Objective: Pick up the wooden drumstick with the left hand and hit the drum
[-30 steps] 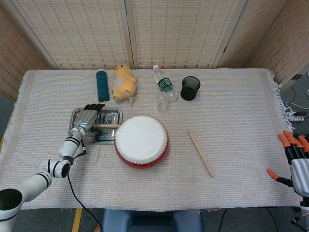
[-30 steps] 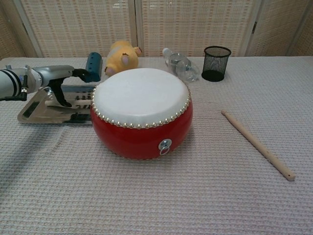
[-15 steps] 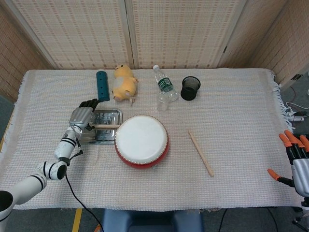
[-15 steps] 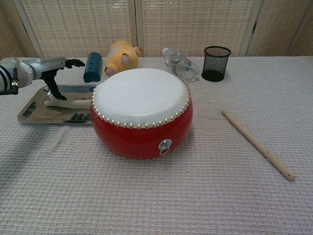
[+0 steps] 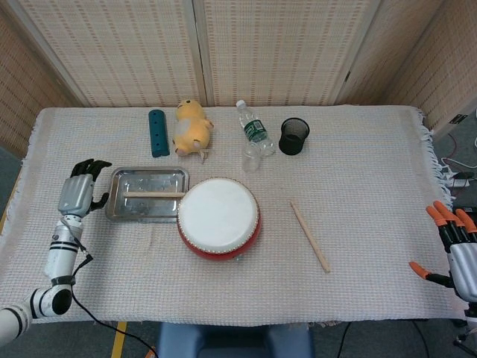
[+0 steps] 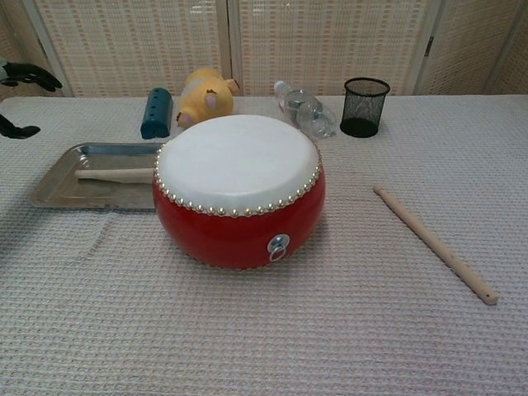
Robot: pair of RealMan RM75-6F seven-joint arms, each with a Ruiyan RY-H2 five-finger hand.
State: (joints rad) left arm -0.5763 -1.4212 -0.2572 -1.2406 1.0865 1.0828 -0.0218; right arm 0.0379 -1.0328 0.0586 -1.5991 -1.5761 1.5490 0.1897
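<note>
Left hand (image 5: pixel 77 192) empty, fingers spread, just left of tray (image 5: pixel 118 211). Stick (image 5: pixel 153 195) lies in tray to hand's right, w/ drum (image 5: pixel 218 217) beyond. Right hand (image 5: pixel 456 250) open, far right edge.

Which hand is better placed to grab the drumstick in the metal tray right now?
Left. The left hand is open just beside the metal tray holding the drumstick; the right hand sits at the table's right edge, well to the right of the drum.
</note>
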